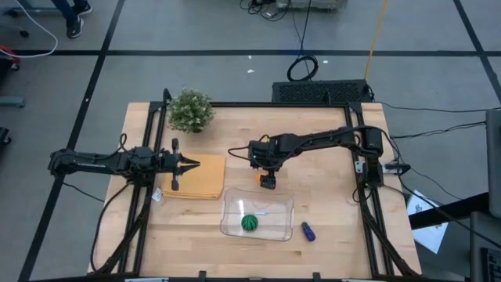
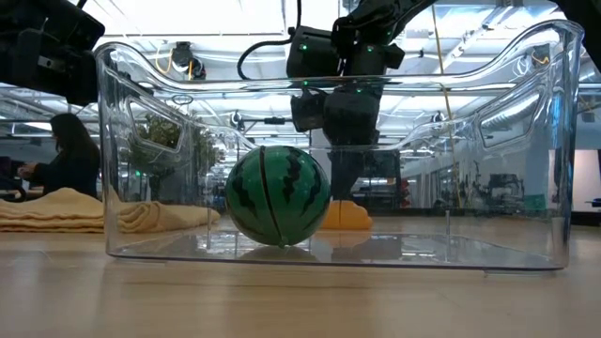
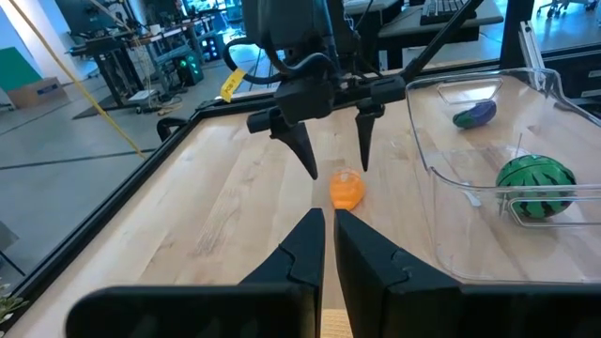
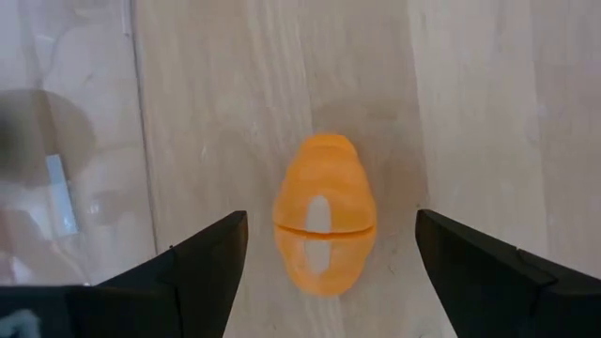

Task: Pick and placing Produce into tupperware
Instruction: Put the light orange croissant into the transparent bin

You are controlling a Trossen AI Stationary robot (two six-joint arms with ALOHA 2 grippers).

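Right claw hangs over the middle of the worktop, jaws spread wide and pointing down, and we see the orange oval lying on the wood directly beneath it, between the two fingers and touching neither. In the left wrist view the same claw stands just above the orange piece, its tips level with either side of it. We note the oval sits just beside the far long wall of the tupperware, outside it. The clear container rests on the near half of the worktop, and we find the green striped ball inside it, on the floor of the tub; the low view shows the ball resting against the bottom with the tupperware wall around it. The blue-purple piece lies on bare wood just outside the container's right end, near the front edge. Left claw is closed, holding nothing, and hovers over the tan pad at the left of the worktop, pointing toward the centre. We record a potted plant at the far left corner. A seated person shows in the room behind, seen in the low view.
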